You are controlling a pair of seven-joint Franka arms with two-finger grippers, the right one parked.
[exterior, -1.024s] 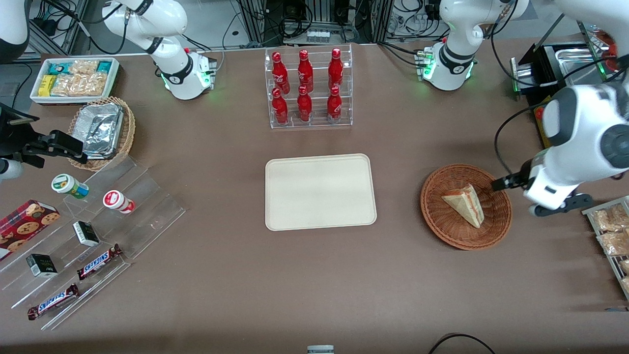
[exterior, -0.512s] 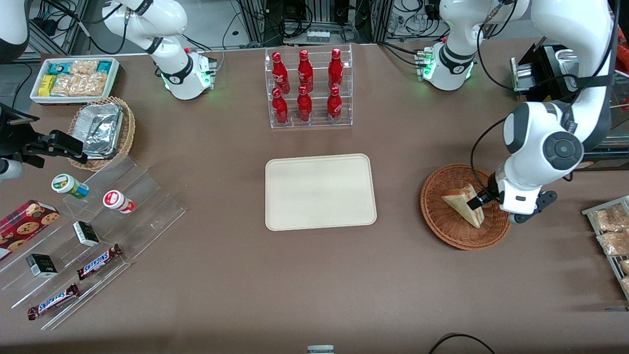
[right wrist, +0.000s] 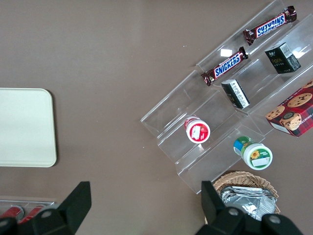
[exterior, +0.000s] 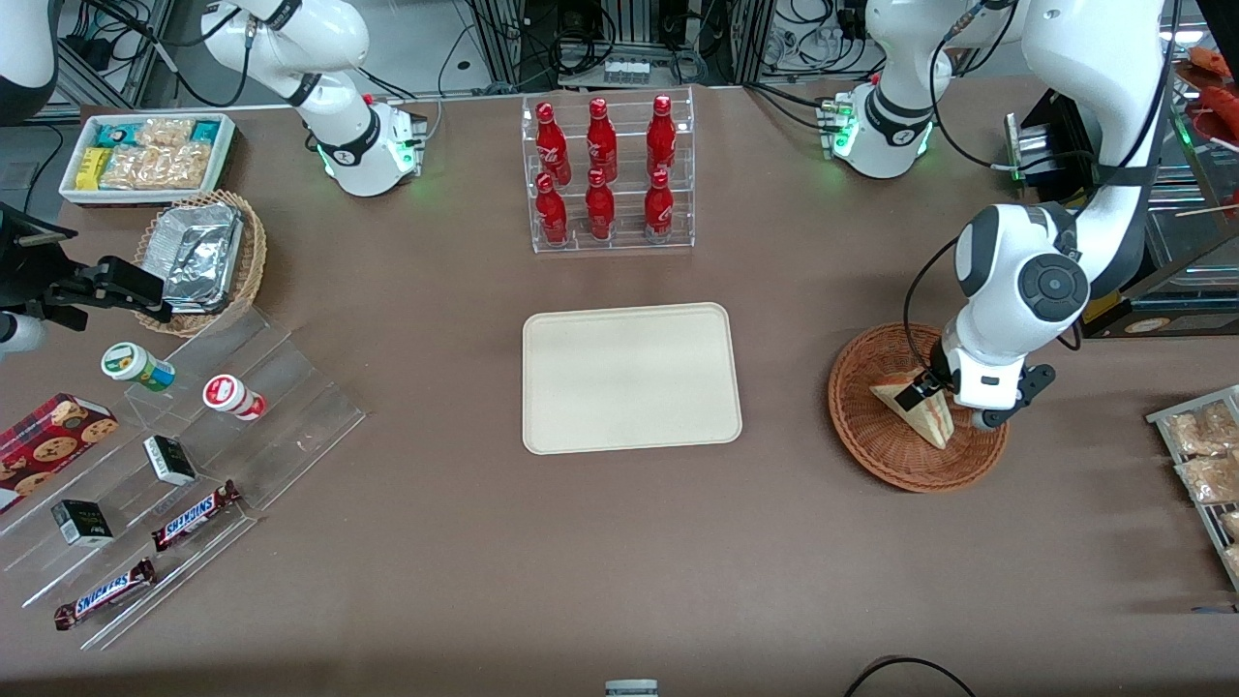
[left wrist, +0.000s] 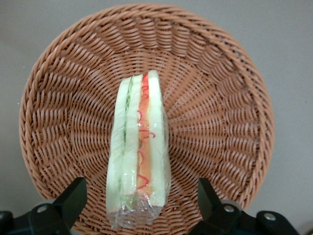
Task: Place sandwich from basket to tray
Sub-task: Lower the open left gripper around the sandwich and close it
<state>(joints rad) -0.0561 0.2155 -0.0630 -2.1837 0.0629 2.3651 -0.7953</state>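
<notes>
The sandwich [exterior: 918,416] is a plastic-wrapped white-bread wedge lying in the reddish-brown wicker basket [exterior: 864,447], toward the working arm's end of the table. My left gripper [exterior: 937,402] hangs just above the sandwich, open. In the left wrist view the sandwich [left wrist: 139,156] shows its cut edge, with red-orange and green layers, in the basket [left wrist: 220,98]. The gripper [left wrist: 139,198] straddles the wedge's wide end, one black finger [left wrist: 73,196] on each side and clear of the bread. The cream tray [exterior: 629,378] lies flat at mid-table beside the basket, with nothing on it.
A clear rack of red bottles [exterior: 605,174] stands farther from the front camera than the tray. A wire rack of snack packets [exterior: 1205,465] sits at the working arm's table edge. Stepped acrylic shelves [exterior: 194,455], a tan basket with foil [exterior: 203,257] and a white snack bin [exterior: 145,155] lie toward the parked arm's end.
The left arm swung in from the working arm's table edge. Its gripper went from beside the basket rim to directly over the sandwich, still open. The sandwich has not moved.
</notes>
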